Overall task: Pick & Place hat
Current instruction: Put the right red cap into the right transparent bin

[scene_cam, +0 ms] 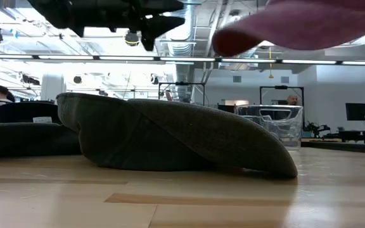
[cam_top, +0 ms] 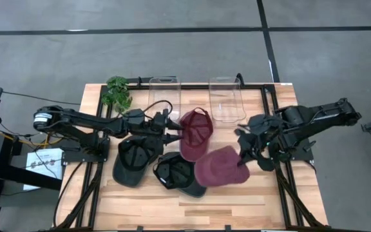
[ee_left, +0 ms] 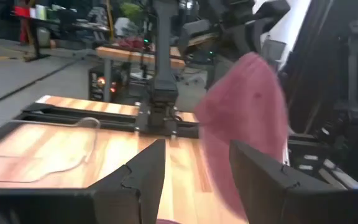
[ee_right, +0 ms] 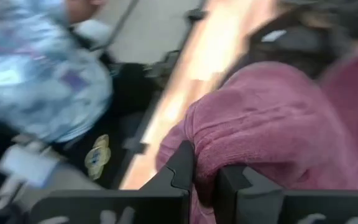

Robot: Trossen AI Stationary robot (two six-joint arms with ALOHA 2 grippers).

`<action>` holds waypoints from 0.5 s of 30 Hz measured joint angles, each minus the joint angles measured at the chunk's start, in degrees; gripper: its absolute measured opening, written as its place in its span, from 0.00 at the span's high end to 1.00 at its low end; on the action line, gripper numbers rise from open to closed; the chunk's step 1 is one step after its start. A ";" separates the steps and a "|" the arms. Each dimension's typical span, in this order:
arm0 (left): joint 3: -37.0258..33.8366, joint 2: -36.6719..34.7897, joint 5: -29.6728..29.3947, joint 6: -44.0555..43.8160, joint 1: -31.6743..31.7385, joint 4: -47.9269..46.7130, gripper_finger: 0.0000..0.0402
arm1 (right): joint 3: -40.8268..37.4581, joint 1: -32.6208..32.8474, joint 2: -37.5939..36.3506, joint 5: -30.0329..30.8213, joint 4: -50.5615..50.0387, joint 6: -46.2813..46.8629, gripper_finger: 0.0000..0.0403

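The right gripper (cam_top: 248, 156) is pinched shut on the maroon hat (cam_top: 221, 167), holding it lifted just right of the black hat (cam_top: 178, 174), evidently for carrying, while the left gripper (cam_top: 174, 131) stands partly open, holding nothing, beside the upturned maroon hat (cam_top: 195, 132).

The left arm is stretched inward, its pincer (cam_top: 174, 131) held partly open. The right arm is bent inward, its pincer (cam_top: 243, 158) clamped tight, fingers (ee_right: 180, 168) pressed together.
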 joint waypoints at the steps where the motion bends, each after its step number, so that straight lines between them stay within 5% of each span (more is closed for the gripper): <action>1: 0.00 1.14 0.24 0.03 0.01 1.52 0.56 | 0.00 0.53 0.75 -0.81 1.13 -0.44 0.96; 15: 4.33 12.58 11.73 -1.08 -0.08 9.77 0.60 | 2.18 6.13 6.31 -2.06 8.96 -15.14 0.96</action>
